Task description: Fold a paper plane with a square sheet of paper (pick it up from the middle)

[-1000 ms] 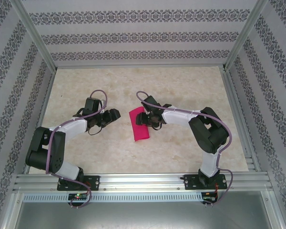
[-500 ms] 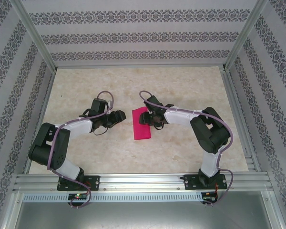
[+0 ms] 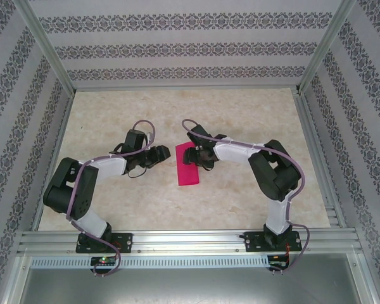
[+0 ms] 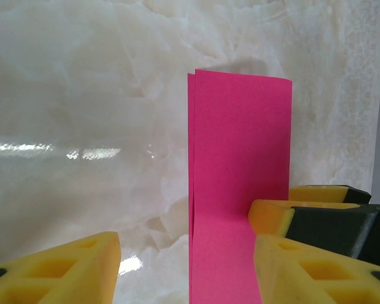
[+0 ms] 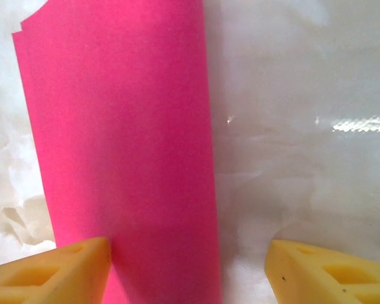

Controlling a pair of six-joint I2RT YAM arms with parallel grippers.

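A: Where is the square sheet of paper being seen?

B: It is being shown lying flat at the middle of the table, folded into a long narrow strip with 2 layered edges.

A: How are the grippers being held?

B: The left gripper is being held with its jaws apart, above the table to the left of the strip. The right gripper is likewise being held spread, 1 side overlapping the strip's edge. Nothing is being clamped.

Bright, even light, table glare (streaky)
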